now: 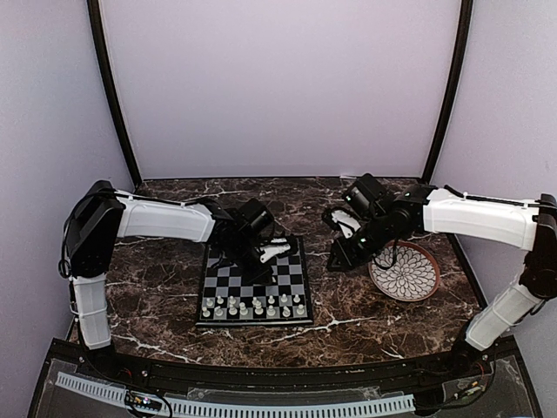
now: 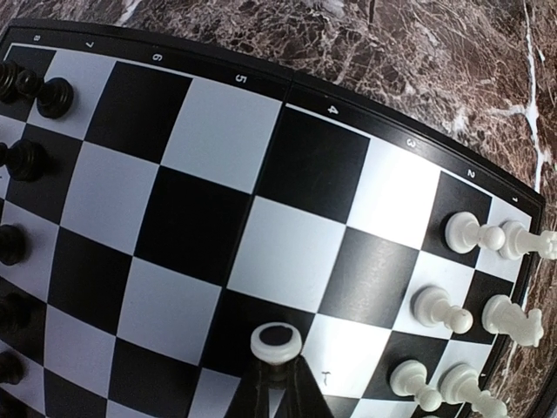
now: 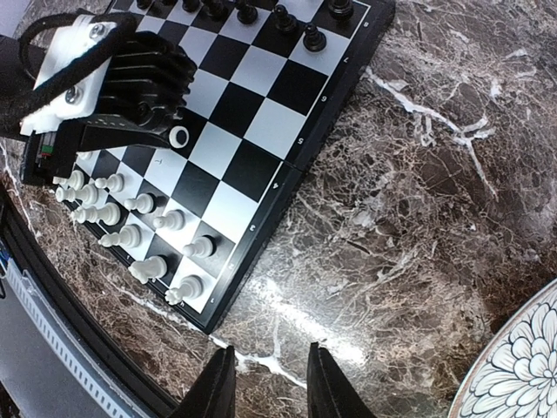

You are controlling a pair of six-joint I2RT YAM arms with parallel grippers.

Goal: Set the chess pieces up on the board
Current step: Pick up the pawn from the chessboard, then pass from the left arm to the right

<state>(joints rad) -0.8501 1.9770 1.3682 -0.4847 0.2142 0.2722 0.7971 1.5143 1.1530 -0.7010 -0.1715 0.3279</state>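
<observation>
The chessboard (image 1: pixel 202 287) lies at the table's middle. Cream-white chess pieces (image 1: pixel 252 306) fill its two near rows; they also show in the left wrist view (image 2: pixel 439 306) and the right wrist view (image 3: pixel 130 235). Black pieces (image 2: pixel 52 96) stand along the far side (image 3: pixel 313 39). My left gripper (image 1: pixel 264 266) hovers over the board's middle, shut on a white piece whose round base (image 2: pixel 278 341) faces the camera; the piece also shows in the right wrist view (image 3: pixel 180 137). My right gripper (image 3: pixel 268 383) is open and empty over bare marble right of the board (image 1: pixel 341 259).
A round white petal-patterned plate (image 1: pixel 405 272) with a brown rim sits right of the board, beside my right gripper; its edge shows in the right wrist view (image 3: pixel 513 374). The dark marble table (image 3: pixel 418 218) runs to a black rail at the near edge.
</observation>
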